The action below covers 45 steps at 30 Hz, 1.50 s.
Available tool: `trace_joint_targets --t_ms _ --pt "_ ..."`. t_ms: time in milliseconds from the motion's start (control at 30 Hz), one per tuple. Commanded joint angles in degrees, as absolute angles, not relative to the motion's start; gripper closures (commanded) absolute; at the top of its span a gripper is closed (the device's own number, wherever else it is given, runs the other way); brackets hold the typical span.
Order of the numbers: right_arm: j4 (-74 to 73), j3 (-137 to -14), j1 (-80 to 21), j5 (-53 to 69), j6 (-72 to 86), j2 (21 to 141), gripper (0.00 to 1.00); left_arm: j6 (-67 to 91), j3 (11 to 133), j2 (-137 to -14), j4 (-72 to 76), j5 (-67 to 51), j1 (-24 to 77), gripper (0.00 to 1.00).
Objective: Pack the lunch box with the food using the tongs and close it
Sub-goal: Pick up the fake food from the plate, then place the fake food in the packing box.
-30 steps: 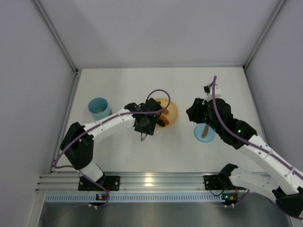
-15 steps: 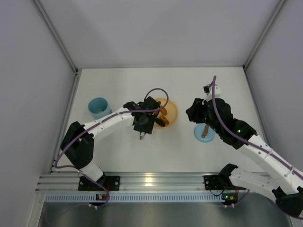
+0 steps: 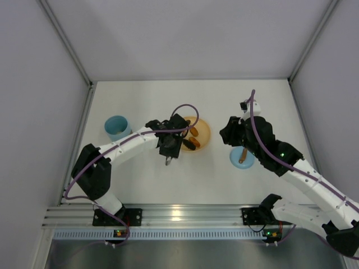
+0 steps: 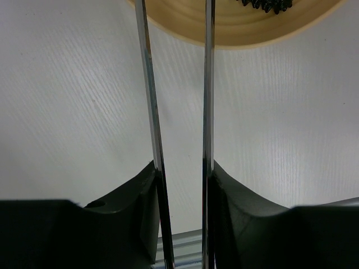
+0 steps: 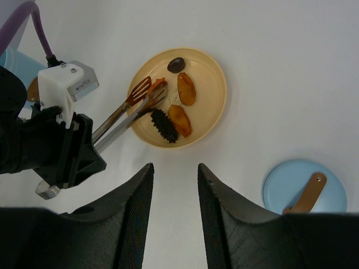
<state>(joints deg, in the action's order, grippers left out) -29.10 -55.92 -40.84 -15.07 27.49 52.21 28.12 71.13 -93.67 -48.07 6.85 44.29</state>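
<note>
Centrally, left gripper (image 4: 182, 168) clamps tongs (image 4: 208, 84) between fingers (image 4: 134, 213), blades reaching orange plate (image 4: 235, 28) at frame top; right gripper (image 5: 175, 171) narrowly apart, empty.

left gripper (image 4: 183, 168) pinches the tongs (image 4: 208, 84) at bottom centre; arms run up to plate (image 4: 235, 28), dark food piece (image 4: 266, 4) top right.

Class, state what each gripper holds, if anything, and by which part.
The left gripper clasps the long silver metal tongs on both arms, toward their joined end; the right gripper holds nothing.
</note>
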Motion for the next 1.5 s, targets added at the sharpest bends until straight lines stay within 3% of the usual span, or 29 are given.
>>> trace_joint_targets --t_ms 0,633,1467 --pt "-28.48 -57.22 -41.31 -14.68 27.42 51.86 0.63 27.60 74.17 -91.85 -48.25 6.06 44.21 0.65" --pt "-28.83 -58.88 -41.22 -14.94 26.72 52.47 0.63 29.27 80.94 -82.27 -56.59 12.04 44.30 0.68" --pt "-24.88 -62.14 -41.31 -7.21 26.89 58.27 0.64 43.06 81.91 -64.51 -84.98 31.28 42.98 0.64"
